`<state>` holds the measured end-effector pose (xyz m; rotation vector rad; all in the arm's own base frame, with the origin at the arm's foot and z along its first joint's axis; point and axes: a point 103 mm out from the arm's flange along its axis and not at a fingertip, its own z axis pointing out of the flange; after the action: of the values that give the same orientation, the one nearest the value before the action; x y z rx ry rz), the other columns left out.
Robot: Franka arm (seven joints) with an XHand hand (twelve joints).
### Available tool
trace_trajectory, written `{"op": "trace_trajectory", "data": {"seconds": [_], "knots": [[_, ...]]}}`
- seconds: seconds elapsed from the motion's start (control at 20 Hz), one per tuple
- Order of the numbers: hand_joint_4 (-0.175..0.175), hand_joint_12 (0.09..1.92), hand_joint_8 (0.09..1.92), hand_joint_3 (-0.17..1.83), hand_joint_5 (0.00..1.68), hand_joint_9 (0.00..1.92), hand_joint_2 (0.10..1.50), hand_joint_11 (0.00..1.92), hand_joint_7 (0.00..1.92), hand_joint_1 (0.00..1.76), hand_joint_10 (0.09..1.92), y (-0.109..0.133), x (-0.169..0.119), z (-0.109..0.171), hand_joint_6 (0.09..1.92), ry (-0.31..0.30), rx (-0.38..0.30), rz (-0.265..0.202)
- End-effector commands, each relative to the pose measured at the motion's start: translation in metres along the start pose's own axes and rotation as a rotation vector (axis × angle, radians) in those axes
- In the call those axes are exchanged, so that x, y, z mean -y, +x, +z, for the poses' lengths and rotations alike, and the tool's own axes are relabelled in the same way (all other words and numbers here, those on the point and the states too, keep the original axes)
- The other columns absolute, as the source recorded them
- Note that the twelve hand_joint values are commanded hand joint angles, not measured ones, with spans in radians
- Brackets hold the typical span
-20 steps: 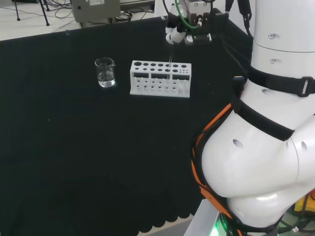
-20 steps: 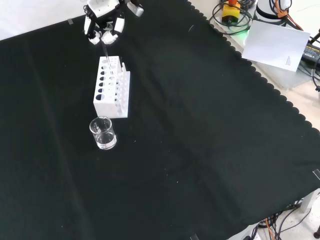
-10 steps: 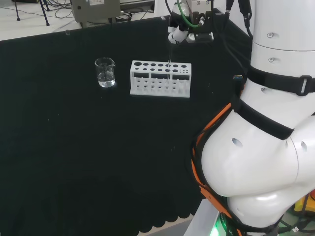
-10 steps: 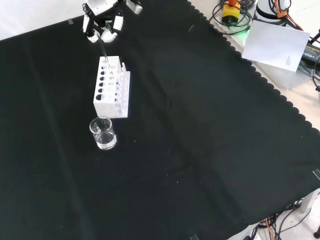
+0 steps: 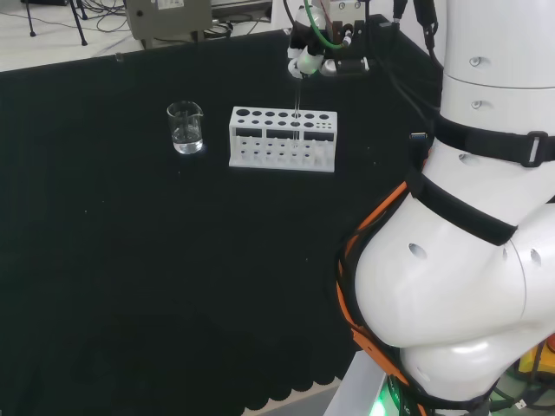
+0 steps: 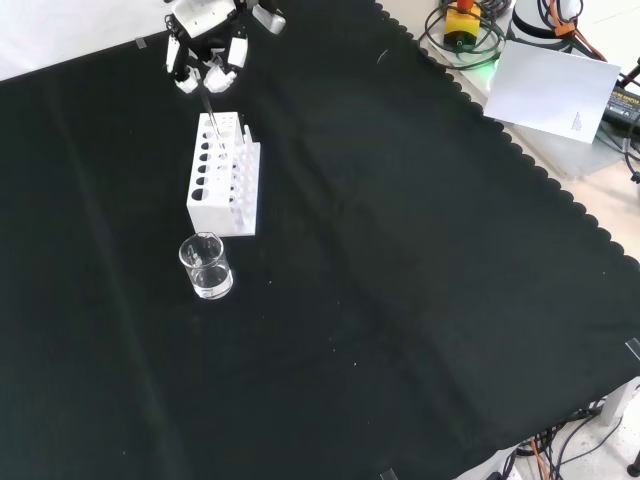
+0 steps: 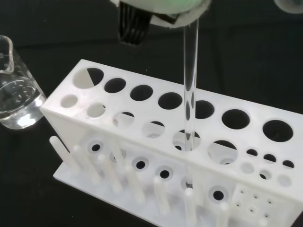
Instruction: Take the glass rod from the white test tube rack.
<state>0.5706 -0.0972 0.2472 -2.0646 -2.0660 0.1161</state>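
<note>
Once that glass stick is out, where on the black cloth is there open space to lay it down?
In the front view, the cloth lies bare to the right of the white rack and below the beaker. It is crowded at upper left, where the hand holds the glass rod above the rack.

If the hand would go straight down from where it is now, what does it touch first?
Most likely the white test tube rack: the hand hangs above the end of it farthest from the beaker, pinching the glass rod, which still stands in a hole. Exact depth is unclear.
</note>
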Motion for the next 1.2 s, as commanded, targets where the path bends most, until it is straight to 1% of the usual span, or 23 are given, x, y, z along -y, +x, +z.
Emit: {"op": "trace_trajectory", "data": {"seconds": [0.05,0.15,0.25,0.3,0.35,0.4,0.5,0.55,0.6,0.65,0.75,0.85,1.05,1.2], "knots": [[-0.175,0.68,0.98,0.69,0.76,1.83,0.72,1.92,1.09,1.23,0.27,0.001,-0.002,0.000,0.75,-0.043,-0.012,-0.006],[-0.175,0.63,1.01,0.38,0.91,1.82,0.90,1.89,1.05,1.27,0.29,0.000,-0.002,0.000,0.91,-0.093,-0.022,0.000],[-0.175,0.65,1.13,0.13,0.95,1.78,1.04,1.83,1.05,1.27,0.38,0.000,0.000,-0.001,0.82,-0.149,-0.042,0.010],[-0.175,0.68,1.18,0.07,0.97,1.75,1.07,1.80,1.04,1.28,0.46,-0.001,0.000,-0.002,0.77,-0.171,-0.056,0.015],[-0.175,0.72,1.20,0.04,0.99,1.73,1.09,1.78,1.04,1.28,0.53,-0.001,0.001,-0.002,0.73,-0.187,-0.067,0.019],[-0.175,0.75,1.21,0.02,1.00,1.71,1.10,1.77,1.04,1.28,0.59,0.000,0.002,-0.004,0.70,-0.211,-0.099,0.025],[-0.175,0.79,1.22,0.01,1.02,1.70,1.10,1.76,1.05,1.28,0.64,0.000,0.005,-0.006,0.67,-0.225,-0.118,0.031],[-0.175,0.79,1.19,-0.01,1.07,1.71,1.08,1.77,1.18,1.25,0.65,0.001,0.006,-0.006,0.70,-0.229,-0.122,0.033],[-0.175,0.79,1.13,-0.02,1.10,1.73,1.07,1.77,1.30,1.23,0.64,0.002,0.006,-0.008,0.72,-0.234,-0.130,0.034],[-0.175,0.77,1.09,-0.08,1.14,1.75,1.08,1.78,1.38,1.22,0.61,0.003,0.008,-0.009,0.72,-0.237,-0.141,0.038],[-0.175,0.76,1.03,-0.15,1.19,1.79,1.09,1.78,1.47,1.21,0.57,0.004,0.012,-0.015,0.67,-0.248,-0.166,0.057],[-0.175,0.75,1.01,-0.17,1.22,1.81,1.09,1.79,1.50,1.21,0.55,0.004,0.017,-0.022,0.63,-0.251,-0.197,0.076],[-0.175,0.73,0.99,-0.17,1.27,1.84,1.07,1.79,1.52,1.22,0.51,0.008,0.029,-0.036,0.56,-0.242,-0.186,0.097],[-0.175,0.72,0.98,-0.17,1.29,1.86,1.07,1.80,1.54,1.22,0.50,0.013,0.038,-0.045,0.52,-0.222,-0.177,0.105]]}}
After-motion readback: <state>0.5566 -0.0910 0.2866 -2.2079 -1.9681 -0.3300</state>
